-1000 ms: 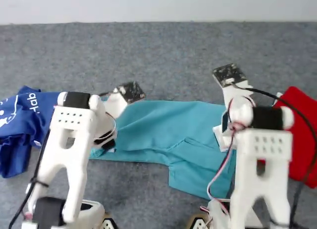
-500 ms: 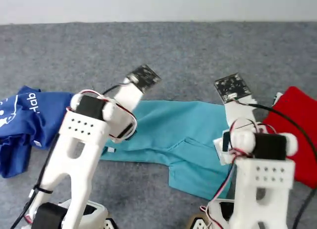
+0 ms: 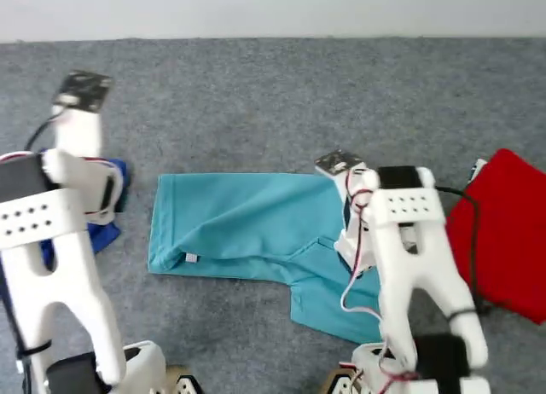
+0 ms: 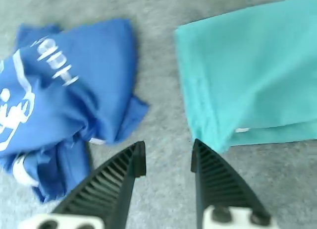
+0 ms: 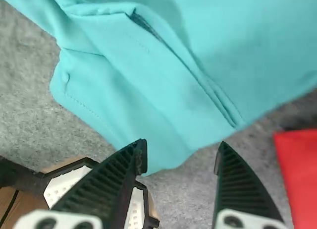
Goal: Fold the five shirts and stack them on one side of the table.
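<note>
My left pincer [image 4: 168, 157], released, has swung off the teal shirt [image 3: 247, 223] toward the blue shirt [image 4: 74, 95] beside it. The right pincer [image 5: 179, 159], also released, hangs above it. I judge the fold unfinished.

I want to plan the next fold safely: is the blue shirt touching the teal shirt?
Apart. The left wrist view shows a strip of bare grey table running between the blue shirt and the teal shirt.

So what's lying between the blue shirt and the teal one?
Nothing, just a bare strip of grey table. The left wrist view shows it between the blue shirt and the teal shirt, with the open left gripper above it.
</note>
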Robot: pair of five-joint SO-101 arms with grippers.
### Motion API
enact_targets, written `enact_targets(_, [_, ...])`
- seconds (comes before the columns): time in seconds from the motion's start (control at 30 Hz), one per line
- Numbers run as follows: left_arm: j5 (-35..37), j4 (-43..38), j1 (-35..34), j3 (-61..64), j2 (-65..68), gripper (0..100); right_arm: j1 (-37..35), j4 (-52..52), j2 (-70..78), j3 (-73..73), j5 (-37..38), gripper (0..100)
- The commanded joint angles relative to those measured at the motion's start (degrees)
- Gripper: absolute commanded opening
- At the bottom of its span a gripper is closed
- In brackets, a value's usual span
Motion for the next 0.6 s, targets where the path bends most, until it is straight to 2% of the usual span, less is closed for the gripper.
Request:
enact_targets(0.0, [-0.2, 0.4, -3.9, -1.9, -0.6, 16, -2.3, -0.8, 3.5, -0.4, 0.7, 23.1])
enact_targets(0.17, [-2.5, 1.1, -4.3, -1.9, -0.6, 16, -5.4, -2.1, 7.4, -0.2, 0.6, 23.1])
enact_targets(0.4, [-2.5, 1.4, -4.6, -2.1, -0.6, 16, -5.3, -7.6, 14.1, -0.2, 0.4, 22.5])
enact_targets(0.57, [-2.4, 1.5, -4.6, -2.1, -0.6, 16, -5.3, -10.8, 18.2, -0.2, 0.7, 9.8])
